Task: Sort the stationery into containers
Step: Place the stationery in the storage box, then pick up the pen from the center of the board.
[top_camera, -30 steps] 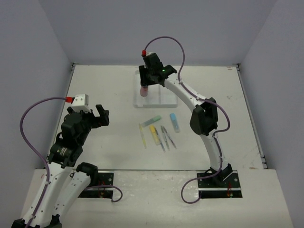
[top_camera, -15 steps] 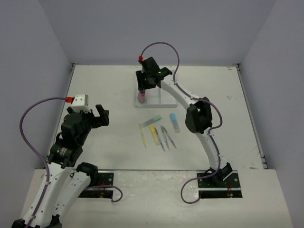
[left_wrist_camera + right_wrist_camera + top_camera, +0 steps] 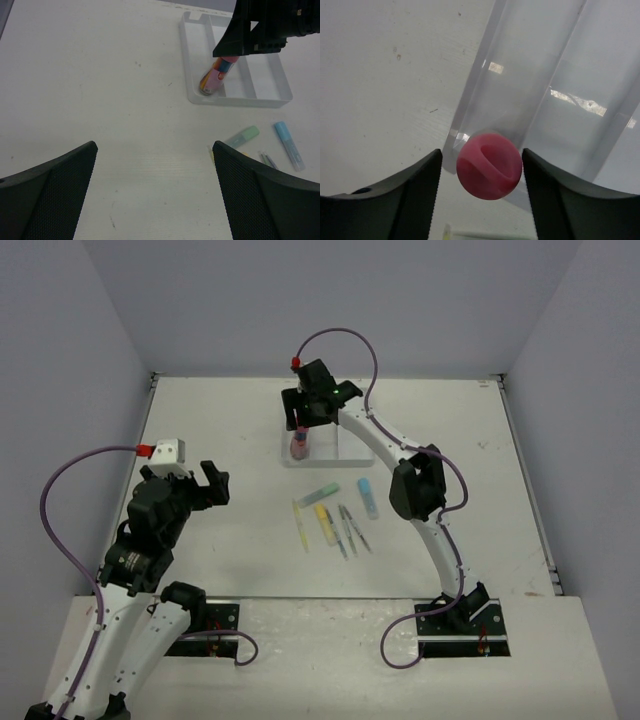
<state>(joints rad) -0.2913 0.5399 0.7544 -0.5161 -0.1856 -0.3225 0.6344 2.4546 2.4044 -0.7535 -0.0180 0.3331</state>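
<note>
The pink glue stick (image 3: 299, 446) sits in the tray (image 3: 350, 453) — right hand (image 3: 480, 172) parted clear of it, left hand (image 3: 154, 150) spread wide — markers (image 3: 368, 497) and pens (image 3: 350, 530) wait on the table (image 3: 200, 420)

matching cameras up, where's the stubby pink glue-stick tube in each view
top external: stubby pink glue-stick tube, upper centre, left compartment of clear whitish plastic tray
left wrist: upper right, same compartment
right wrist: lower centre, seen end-on
shared landmark: the tray
</note>
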